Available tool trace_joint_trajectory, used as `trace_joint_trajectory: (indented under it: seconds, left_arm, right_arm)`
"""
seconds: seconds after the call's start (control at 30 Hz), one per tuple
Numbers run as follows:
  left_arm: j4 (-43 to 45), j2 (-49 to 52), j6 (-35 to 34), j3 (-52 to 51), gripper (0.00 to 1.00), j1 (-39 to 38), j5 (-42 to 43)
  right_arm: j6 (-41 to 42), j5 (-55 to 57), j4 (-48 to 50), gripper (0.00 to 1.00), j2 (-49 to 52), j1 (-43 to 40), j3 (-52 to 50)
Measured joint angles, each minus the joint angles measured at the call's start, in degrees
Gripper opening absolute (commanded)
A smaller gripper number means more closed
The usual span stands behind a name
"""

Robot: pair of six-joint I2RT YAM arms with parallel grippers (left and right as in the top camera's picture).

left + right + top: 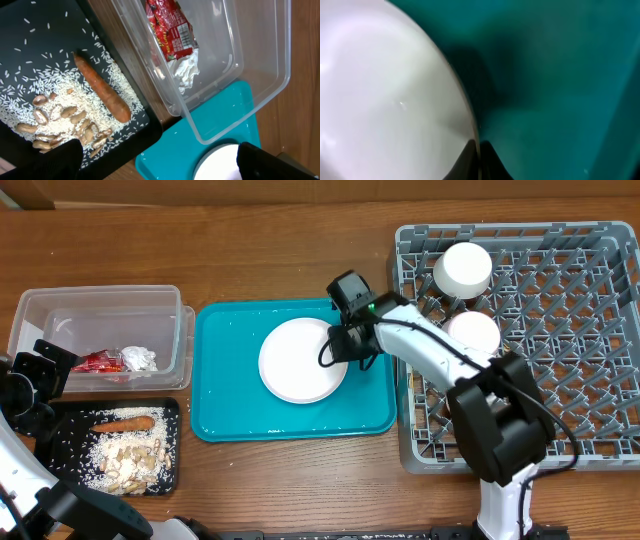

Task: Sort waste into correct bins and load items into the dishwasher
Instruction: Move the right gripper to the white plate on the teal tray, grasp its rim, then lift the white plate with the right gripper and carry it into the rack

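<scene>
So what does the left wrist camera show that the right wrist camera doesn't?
Only the left wrist view shows the black tray holding a carrot, rice and peanuts, and beside it the clear plastic container with a red wrapper and crumpled white paper inside. Only the right wrist view shows the right gripper, its dark tips closed at the rim of the white plate, in a very close, blurry shot. Both show part of that white plate lying on the teal tray.
</scene>
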Motion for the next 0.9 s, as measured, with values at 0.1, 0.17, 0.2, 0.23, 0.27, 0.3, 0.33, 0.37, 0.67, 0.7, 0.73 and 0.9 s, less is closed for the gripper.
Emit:
trace_joint_trajectory:
  seconds: [0.1, 0.17, 0.2, 0.23, 0.27, 0.3, 0.33, 0.37, 0.67, 0.7, 0.73, 0.9]
  left_arm:
    - [0.02, 0.0, 0.02, 0.0, 1.0, 0.0, 0.0]
    - [0.02, 0.0, 0.0, 0.0, 1.0, 0.0, 0.0]
    - [0.02, 0.0, 0.02, 0.0, 1.0, 0.0, -0.02]
    - [0.02, 0.0, 0.02, 0.0, 1.0, 0.0, -0.02]
    - [0.02, 0.0, 0.02, 0.0, 1.0, 0.0, 0.0]
    - [0.02, 0.0, 0.02, 0.0, 1.0, 0.0, -0.02]
    - [0.02, 0.0, 0.0, 0.0, 1.0, 0.0, -0.02]
    - [0.02, 0.0, 0.02, 0.0, 1.0, 0.0, -0.02]
    - [0.02, 0.0, 0.02, 0.0, 1.0, 0.0, -0.02]
    - [0.02, 0.0, 0.0, 0.0, 1.0, 0.0, -0.02]
    - [0.04, 0.0, 0.02, 0.0, 1.0, 0.0, -0.02]
    - [0.02, 0.0, 0.0, 0.0, 1.0, 0.0, -0.02]
  right_arm:
    - [-0.13, 3.69, -6.73, 0.04, -4.46, -0.02, 3.93]
    - [-0.26, 7.93, -10.69, 0.04, -8.59, -0.02, 6.36]
    - [-0.31, 10.97, -12.41, 0.04, -11.19, -0.02, 7.45]
    - [-0.28, 13.6, -13.57, 0.04, -13.55, -0.04, 8.11]
    - [-0.31, 16.28, -14.64, 0.04, -16.02, -0.09, 8.61]
    - [-0.33, 19.85, -16.09, 0.04, -18.93, -0.09, 9.07]
    - [-0.31, 22.1, -16.87, 0.04, -20.7, -0.09, 9.27]
    - [-0.24, 25.2, -17.97, 0.04, -22.73, -0.09, 9.44]
    - [-0.26, 56.63, -28.76, 0.04, -29.51, -2.89, 9.57]
    - [-0.35, 58.12, -29.53, 0.04, -29.51, -3.96, 9.55]
    - [-0.28, 59.21, -30.08, 0.04, -29.51, -5.18, 9.55]
    - [-0.31, 60.39, -30.34, 0.04, -29.51, -11.52, 9.55]
